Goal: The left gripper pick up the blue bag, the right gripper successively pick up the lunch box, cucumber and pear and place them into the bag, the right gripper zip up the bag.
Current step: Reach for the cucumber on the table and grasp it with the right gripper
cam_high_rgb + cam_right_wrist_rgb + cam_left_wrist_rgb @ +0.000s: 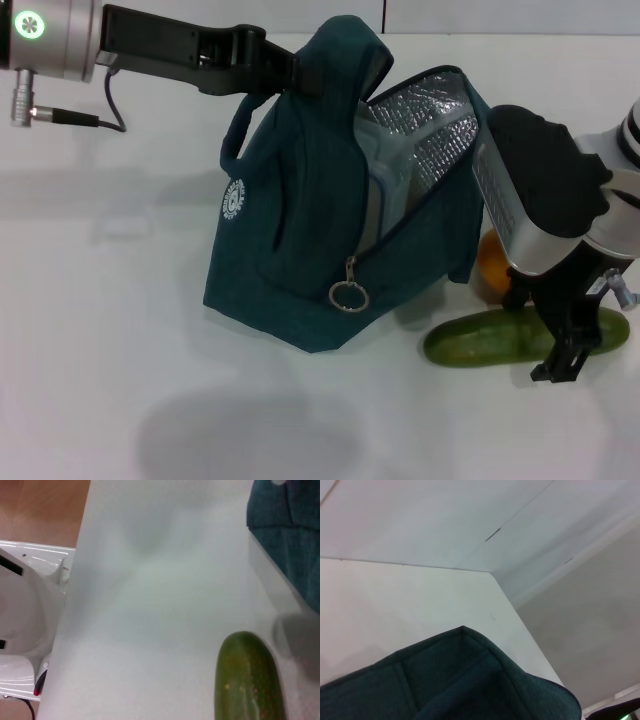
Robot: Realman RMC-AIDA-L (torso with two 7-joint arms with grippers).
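The left gripper (285,62), at the upper left of the head view, is clamped on the blue bag (300,240) by its top, holding the foil-lined mouth open. The right gripper (565,345), lower right, straddles the cucumber (480,340); whether it grips, I cannot tell. The pear (490,270) waits behind it. Inside the bag, the lunch box (372,175) edge seems visible.

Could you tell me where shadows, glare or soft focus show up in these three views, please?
Head view: the dark teal fabric bag casts a soft grey shadow on the white table, and its silver foil lining glints. Right wrist view: the bumpy dark green cucumber looks soft, with a faint shadow beside it. Left wrist view: even light, no glare.
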